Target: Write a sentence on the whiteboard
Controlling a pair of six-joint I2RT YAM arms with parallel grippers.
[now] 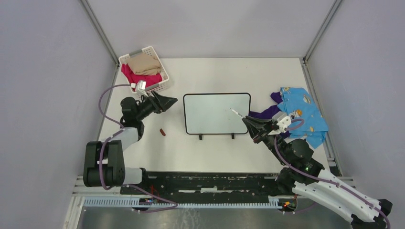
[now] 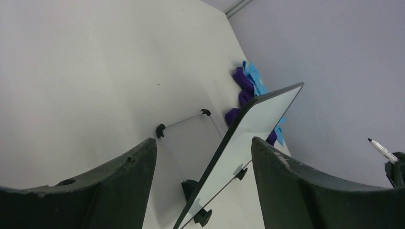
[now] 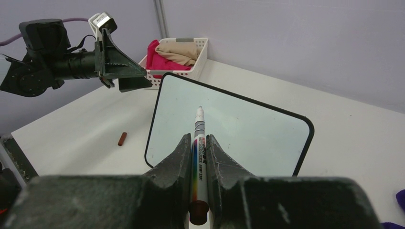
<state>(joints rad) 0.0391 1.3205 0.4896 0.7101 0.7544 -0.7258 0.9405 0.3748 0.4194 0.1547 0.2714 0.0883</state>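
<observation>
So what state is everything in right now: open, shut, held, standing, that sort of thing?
Whiteboard: propped tilted on its feet, blank.
Marker: uncapped, gripped, tip short of the board.
Right gripper: shut on the marker.
Left gripper: open, empty.
Basket: holds beige and red clothes.
Small red piece: lying loose left of the board.
Blue and purple clothes: heaped to the board's right.

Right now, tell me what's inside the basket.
The basket holds a folded tan cloth lying on a magenta cloth. Anything beneath them is covered, so I cannot tell what else is there.
</observation>
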